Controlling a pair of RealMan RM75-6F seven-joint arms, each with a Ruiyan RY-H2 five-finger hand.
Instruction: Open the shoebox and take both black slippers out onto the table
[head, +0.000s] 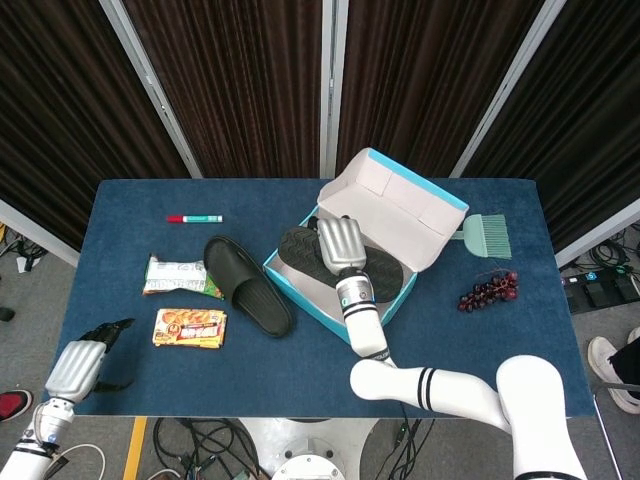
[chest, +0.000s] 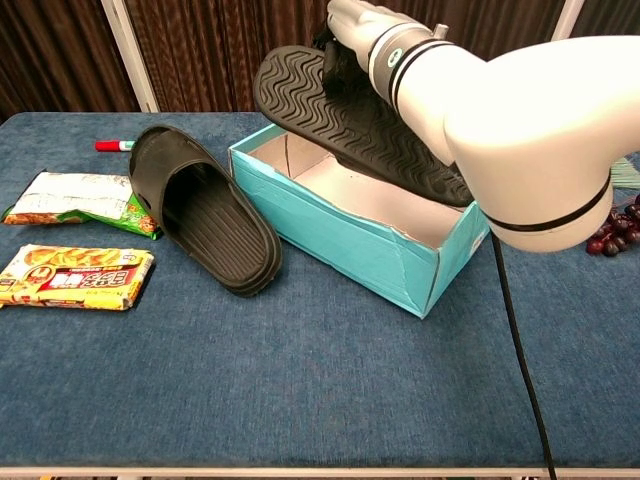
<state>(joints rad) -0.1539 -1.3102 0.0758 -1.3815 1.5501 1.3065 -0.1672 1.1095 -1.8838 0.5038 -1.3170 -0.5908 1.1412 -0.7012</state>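
The teal shoebox (head: 303, 291) (chest: 330, 235) stands open at mid-table, its lid (head: 398, 204) tipped back. My right hand (head: 340, 243) (chest: 362, 27) grips the second black slipper (head: 300, 250) (chest: 345, 118) and holds it above the box, ribbed sole facing the chest camera. In the chest view the box interior looks bare. The first black slipper (head: 247, 285) (chest: 205, 212) lies on the table just left of the box, footbed up. My left hand (head: 73, 369) hangs low off the table's front left corner, holding nothing, fingers stretched out.
A red marker (head: 194, 218) (chest: 115, 146) lies at the back left. Two snack packs, green (head: 178, 277) (chest: 75, 198) and orange (head: 189, 328) (chest: 75, 277), sit left of the first slipper. A green brush (head: 486, 235) and dark grapes (head: 489, 290) (chest: 612, 232) are right of the box.
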